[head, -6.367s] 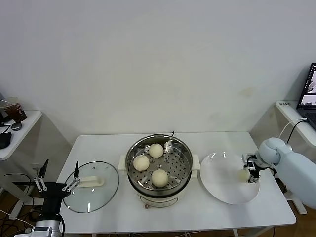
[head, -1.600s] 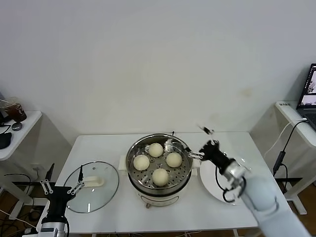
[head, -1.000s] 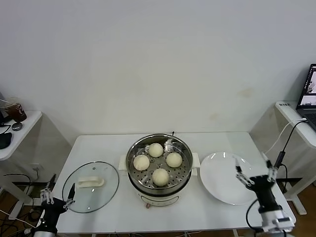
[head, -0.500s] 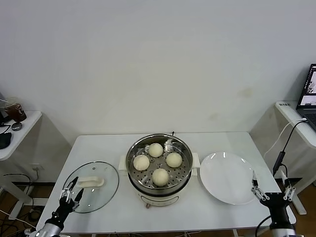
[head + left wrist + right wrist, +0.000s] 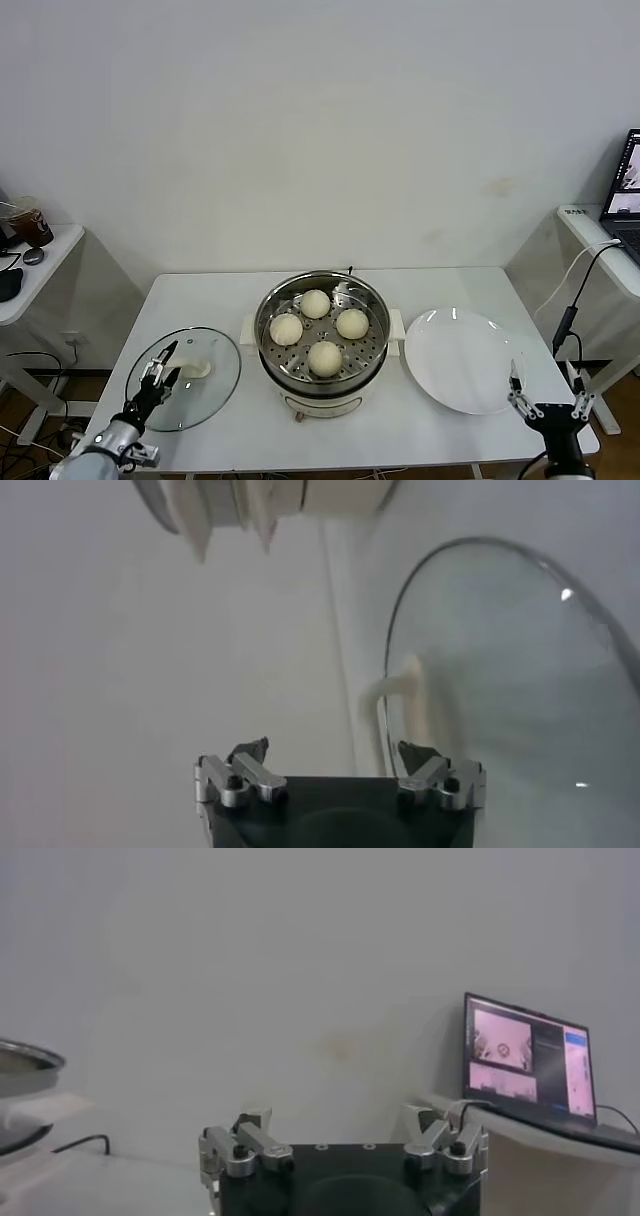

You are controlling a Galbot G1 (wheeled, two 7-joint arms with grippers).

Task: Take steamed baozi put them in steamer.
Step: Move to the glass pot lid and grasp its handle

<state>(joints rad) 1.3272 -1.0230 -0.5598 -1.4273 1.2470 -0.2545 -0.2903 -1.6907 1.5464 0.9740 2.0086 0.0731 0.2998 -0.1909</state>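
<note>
The steamer (image 5: 345, 393), a shiny steel pot with white handles, stands mid-table. Several cream-white baozi lie on its perforated tray: one at the back (image 5: 315, 304), one on the right (image 5: 351, 323), one on the left (image 5: 286, 329), one in front (image 5: 323, 357). My left gripper (image 5: 155, 378) is open and empty, low at the front left over the glass lid (image 5: 200, 350), at its white handle. My right gripper (image 5: 545, 402) is open and empty, raised at the front right, beyond the bare white plate (image 5: 460, 360). The left wrist view shows the open left gripper (image 5: 335, 765), the lid (image 5: 500, 680) and the steamer's base (image 5: 260, 500).
The lid's white handle (image 5: 195, 369) arches up from the glass. In the right wrist view the right gripper (image 5: 340, 1128) faces the wall, with a laptop (image 5: 525, 1058) on a side shelf. A side table (image 5: 30, 265) with a cup stands at far left.
The right arm carried the last baozi from the plate into the steamer, let go and drew back to the front right. The left gripper came down toward the lid's handle.
</note>
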